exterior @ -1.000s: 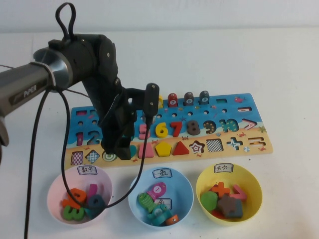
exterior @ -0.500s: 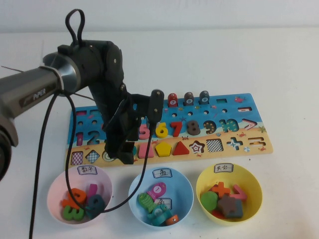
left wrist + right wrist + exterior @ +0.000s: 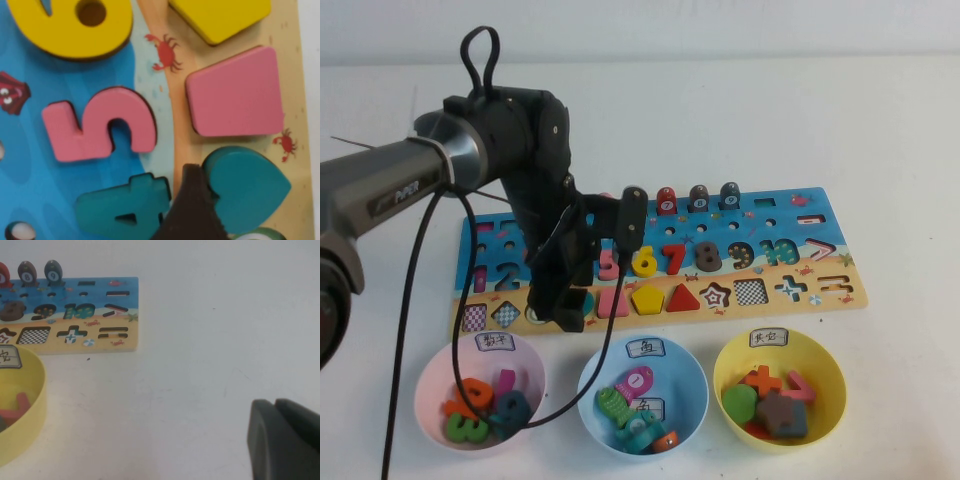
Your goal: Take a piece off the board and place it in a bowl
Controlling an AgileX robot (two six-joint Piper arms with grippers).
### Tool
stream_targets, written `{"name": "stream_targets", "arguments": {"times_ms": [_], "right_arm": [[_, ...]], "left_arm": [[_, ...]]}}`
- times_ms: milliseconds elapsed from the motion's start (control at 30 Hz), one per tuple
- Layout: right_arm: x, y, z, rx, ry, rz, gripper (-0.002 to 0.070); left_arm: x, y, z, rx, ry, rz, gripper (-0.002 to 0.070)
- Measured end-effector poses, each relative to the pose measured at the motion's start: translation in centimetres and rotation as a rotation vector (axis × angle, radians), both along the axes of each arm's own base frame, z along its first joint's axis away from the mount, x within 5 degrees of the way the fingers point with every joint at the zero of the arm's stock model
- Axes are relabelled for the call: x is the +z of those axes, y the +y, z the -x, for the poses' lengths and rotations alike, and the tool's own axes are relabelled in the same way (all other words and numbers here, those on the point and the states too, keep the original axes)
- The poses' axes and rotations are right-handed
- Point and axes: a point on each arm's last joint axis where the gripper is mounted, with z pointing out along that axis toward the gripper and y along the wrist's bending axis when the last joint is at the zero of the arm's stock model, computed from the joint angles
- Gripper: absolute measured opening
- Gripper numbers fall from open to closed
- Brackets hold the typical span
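White table: left end effector [image 3: 563, 305] open over heart [image 3: 248, 186]; right parked, apparently shut.

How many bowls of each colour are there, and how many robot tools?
Pink bowl: 1
Light blue bowl: 1
Yellow bowl: 1
Left tool, over the board's teal heart: 1
Right tool, over the table: 1
Total: 5

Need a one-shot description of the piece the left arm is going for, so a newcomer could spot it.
Start at the long blue puzzle board and follow its sandy lower band to the left gripper, which is open right over the spot. There sits a teal heart. It lies beside a pink four-sided block, below the teal 4.
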Motion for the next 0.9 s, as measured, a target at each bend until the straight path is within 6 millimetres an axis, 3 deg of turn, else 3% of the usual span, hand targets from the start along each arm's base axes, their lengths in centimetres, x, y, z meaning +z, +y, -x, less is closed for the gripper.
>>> {"name": "stream_targets", "arguments": {"times_ms": [433,733,900], "right_arm": [[0.0,0.0,0.0,0.0,0.0,0.0,-0.0017],[0.0,0.0,0.0,0.0,0.0,0.0,-0.0017],[0.0,0.0,0.0,0.0,0.0,0.0,-0.0017]], "left_arm": [[-0.72,-0.1,-0.28,0.027,0.001,-0.004,0.048],[-0.79,-0.13,-0.43,0.027,-0.012,-0.002,0.0317],[-0.83,-0.15,-0.47,0.027,-0.012,-0.002,0.0301]]}}
